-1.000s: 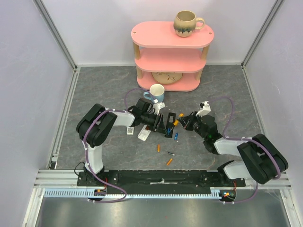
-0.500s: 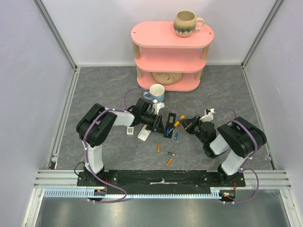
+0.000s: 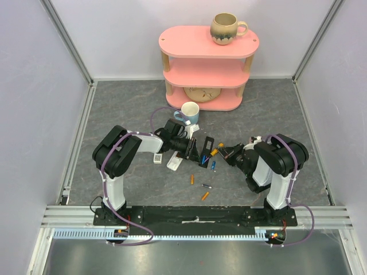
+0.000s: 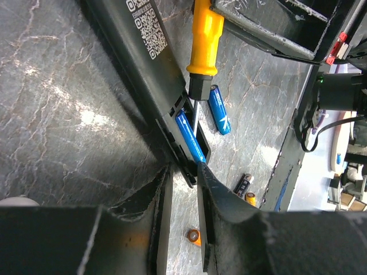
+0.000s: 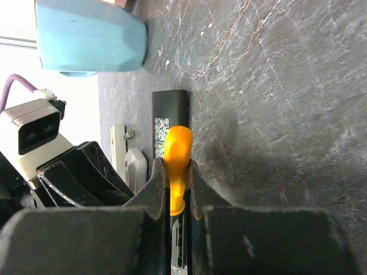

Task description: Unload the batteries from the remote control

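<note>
My left gripper (image 3: 196, 152) is shut on the end of the black remote control (image 4: 137, 54), which has a QR label. One blue battery (image 4: 189, 136) lies in its open compartment. My right gripper (image 5: 178, 172) is shut on the orange-handled screwdriver (image 5: 176, 154). The screwdriver's tip (image 4: 195, 112) pokes into the compartment beside that battery. A loose blue battery (image 4: 219, 109) lies next to the remote. On the table nearer me lie an orange battery (image 3: 192, 179), a silvery-grey one (image 3: 206, 186) and another orange one (image 3: 205, 196).
A blue-and-white mug (image 3: 190, 112) stands just behind the left gripper. A white remote (image 3: 175, 162) and a small white piece (image 3: 157, 158) lie left of the black remote. A pink three-tier shelf (image 3: 209, 63) with a beige mug (image 3: 226, 27) on top stands at the back.
My right arm has folded in from the right, its elbow now standing close behind the gripper. The gripper keeps the screwdriver at the remote. The left arm has not moved.
</note>
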